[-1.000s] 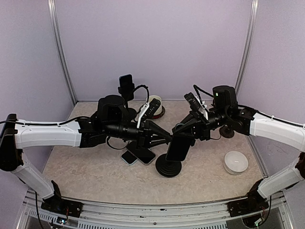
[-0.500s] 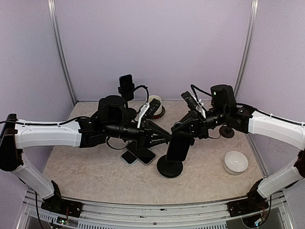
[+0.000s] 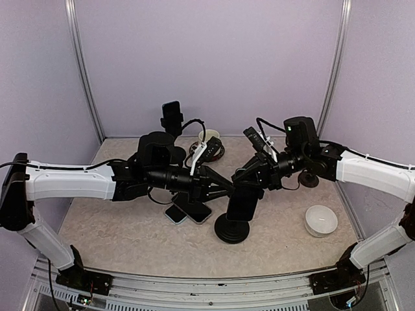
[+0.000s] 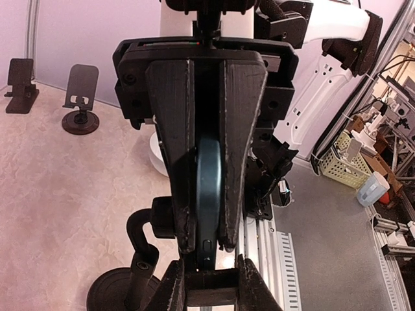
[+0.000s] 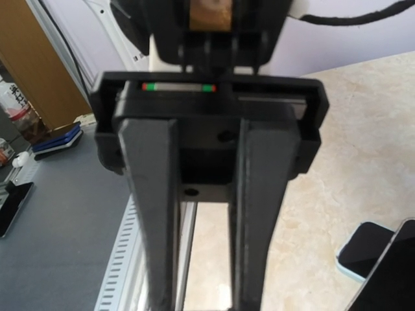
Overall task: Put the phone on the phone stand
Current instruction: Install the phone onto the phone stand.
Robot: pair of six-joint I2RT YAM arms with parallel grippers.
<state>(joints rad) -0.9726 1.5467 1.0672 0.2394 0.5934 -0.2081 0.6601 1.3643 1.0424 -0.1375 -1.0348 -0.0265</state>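
Right gripper [image 4: 206, 249] clamps the phone [image 4: 208, 194] edge-on above the stand [image 3: 231, 228]. Misaligned lowering could tip the stand.

No words, numbers or brand marks that we can read anywhere else, bottle label at the right wrist view's left edge has Chinese characters we can partly make out
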